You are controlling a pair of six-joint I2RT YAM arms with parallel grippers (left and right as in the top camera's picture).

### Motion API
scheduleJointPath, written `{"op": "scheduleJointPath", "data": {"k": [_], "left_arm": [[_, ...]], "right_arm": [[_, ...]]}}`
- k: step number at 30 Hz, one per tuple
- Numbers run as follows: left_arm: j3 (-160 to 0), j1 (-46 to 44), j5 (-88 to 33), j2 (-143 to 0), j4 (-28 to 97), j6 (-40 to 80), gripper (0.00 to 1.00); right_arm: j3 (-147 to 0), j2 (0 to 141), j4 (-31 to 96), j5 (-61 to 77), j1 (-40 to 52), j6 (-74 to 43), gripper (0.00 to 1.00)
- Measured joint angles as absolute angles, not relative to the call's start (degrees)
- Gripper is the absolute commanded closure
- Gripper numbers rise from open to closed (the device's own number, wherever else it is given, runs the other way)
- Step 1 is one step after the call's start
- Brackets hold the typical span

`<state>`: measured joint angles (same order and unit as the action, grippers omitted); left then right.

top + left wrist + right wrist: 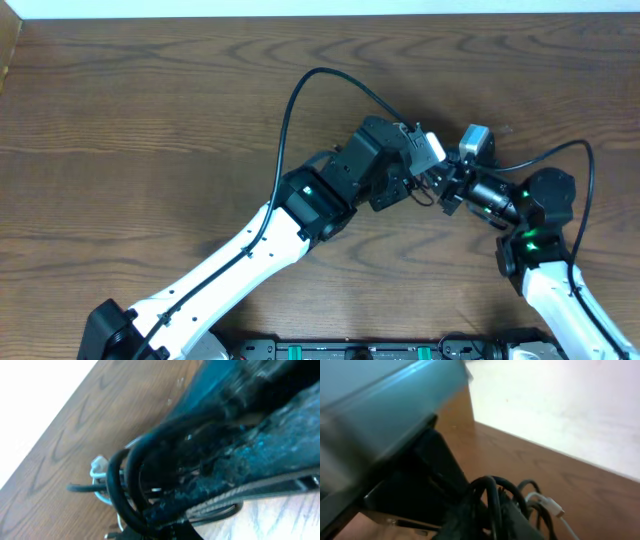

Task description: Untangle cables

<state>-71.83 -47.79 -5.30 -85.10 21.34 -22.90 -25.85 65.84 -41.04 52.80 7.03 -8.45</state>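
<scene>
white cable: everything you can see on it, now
The white cable is thin and plastic-looking, with a small white end plug. In the right wrist view the plug lies beside looped black cables, its cord trailing toward the frame's bottom edge over the wooden table. The left wrist view shows it curled behind those black loops.

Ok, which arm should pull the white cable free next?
Probably the right: the white cable's plug lies just beyond the right gripper, while the left gripper is shut among the black cables.

I read the bench (150, 120) as brown with darker wood-grain lines — the black cables (114, 490) glossy, the white cable (545, 502) plain white, plug included.
</scene>
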Motion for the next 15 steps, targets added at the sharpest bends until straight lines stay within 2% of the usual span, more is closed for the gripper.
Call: {"op": "scheduleJointPath", "data": {"k": [2, 3, 8, 15], "left_arm": [[-71.46, -47.79, -4.84, -85.12, 22.26, -22.83, 0.93], [-71.16, -47.79, -4.54, -85.12, 22.65, -22.83, 0.93], [-70.78, -47.83, -2.87, -85.06, 22.9, -22.87, 0.93], [-70.78, -49.21, 0.25, -84.97, 22.33, -22.9, 0.93]], "right_arm": [[-25.89, 67.16, -40.95, 51.51, 6.96, -8.38, 0.19], [-25.89, 67.9, -40.91, 50.15, 6.76, -8.36, 0.01], [-25.87, 69.04, -42.63, 46.22, 6.13, -7.64, 0.01], [-25.87, 69.04, -43.09, 48.84, 4.36, -7.66, 0.01]]}}
